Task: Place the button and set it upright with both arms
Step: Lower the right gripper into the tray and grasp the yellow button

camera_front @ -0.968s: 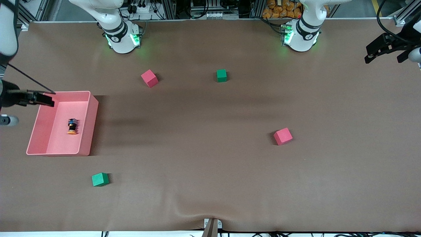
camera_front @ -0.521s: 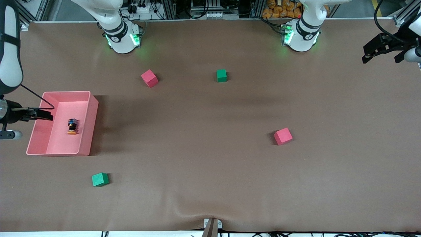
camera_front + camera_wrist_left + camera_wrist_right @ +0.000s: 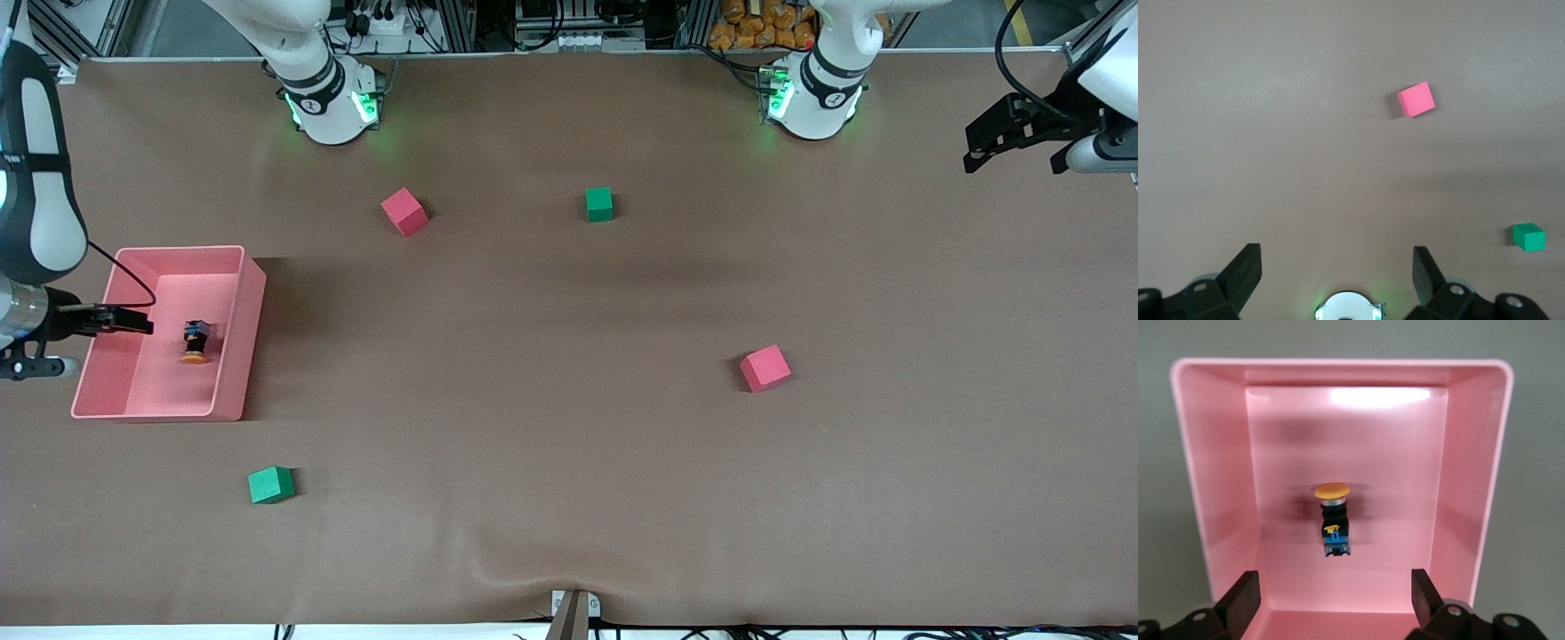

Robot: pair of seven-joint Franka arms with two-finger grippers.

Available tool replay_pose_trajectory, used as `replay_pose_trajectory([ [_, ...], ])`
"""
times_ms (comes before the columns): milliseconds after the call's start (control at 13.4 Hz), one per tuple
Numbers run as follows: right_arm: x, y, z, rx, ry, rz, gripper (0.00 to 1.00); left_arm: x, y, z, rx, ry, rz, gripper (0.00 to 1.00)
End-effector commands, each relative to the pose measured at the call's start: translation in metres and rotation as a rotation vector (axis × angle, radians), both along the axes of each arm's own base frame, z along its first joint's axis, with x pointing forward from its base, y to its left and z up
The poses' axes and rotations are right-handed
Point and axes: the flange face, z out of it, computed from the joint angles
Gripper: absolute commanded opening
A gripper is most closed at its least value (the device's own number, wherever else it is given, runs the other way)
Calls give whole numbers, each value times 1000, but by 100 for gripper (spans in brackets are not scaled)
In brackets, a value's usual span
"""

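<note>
So here's what I've got on my screens. The button [image 3: 196, 342] is lying on its side on the floor of the pink bin [image 3: 244, 342], which sits at the right arm's end of the table. In the front view its orange cap points toward 6 o'clock, so toward the front camera, and the black body with the blue bits points toward 12. It's about in the middle of the bin floor, not touching any wall.

My right gripper [image 3: 133, 322] hangs over the bin, roughly at 9 o'clock from the button in the front view, just inside the bin's wall. The right wrist view shows its two fingers [image 3: 1238, 597] spread wide with nothing between them, the button [image 3: 1332, 519] well clear of both tips, and the bin's rim [image 3: 1338, 364] all around.

My left gripper [image 3: 1013, 138] is up in the air over the left arm's end of the table, just waiting. Its fingers [image 3: 1245, 270] are wide apart too and empty.

Loose stuff on the mat: a red cube [image 3: 404, 212] and a green cube [image 3: 599, 204] up near the bases, another red cube [image 3: 765, 368] around mid-table, and a second green cube [image 3: 270, 484] at about 5 o'clock from the bin, nearer the front camera.
</note>
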Motion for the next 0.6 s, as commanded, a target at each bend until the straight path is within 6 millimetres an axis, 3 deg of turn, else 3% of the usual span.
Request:
replay_pose_trajectory([
  [0,0,-7,-27,18,-3,24,100,-2,1,6,-3,-5,-19,100],
  [223,-14,-2,-69,38,-46,4,100,-3,3,7,-4,-5,-14,100],
  [521,-21,0,-99,42,-46,5,100,-2,4,4,-3,3,-11,100],
])
